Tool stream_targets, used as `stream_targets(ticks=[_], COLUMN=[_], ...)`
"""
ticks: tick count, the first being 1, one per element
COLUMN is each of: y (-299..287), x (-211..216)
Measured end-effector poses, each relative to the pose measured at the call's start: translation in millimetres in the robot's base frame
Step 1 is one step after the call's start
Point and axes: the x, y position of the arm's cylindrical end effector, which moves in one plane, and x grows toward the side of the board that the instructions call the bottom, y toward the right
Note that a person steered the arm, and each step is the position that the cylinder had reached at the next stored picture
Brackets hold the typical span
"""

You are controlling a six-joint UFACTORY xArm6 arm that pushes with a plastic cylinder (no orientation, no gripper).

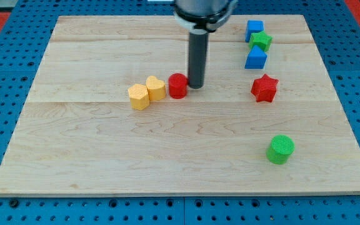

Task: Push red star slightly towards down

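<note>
The red star [264,88] lies on the wooden board [92,156] at the view's right of centre. My tip [195,85] rests on the board well to the star's left, right beside a red cylinder [177,85], touching or nearly touching its right side. The rod [197,59] rises straight up from the tip to the arm at the view's top.
Two yellow blocks [139,97] [155,88] sit in a row left of the red cylinder. A blue block [254,29], a green star [261,42] and another blue block [255,58] line up above the red star. A green cylinder [280,149] lies below it.
</note>
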Motion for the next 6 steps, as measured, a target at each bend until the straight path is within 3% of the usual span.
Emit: stream_targets(ticks=[1, 4, 6], y=[-19, 117, 118], x=[3, -29, 24])
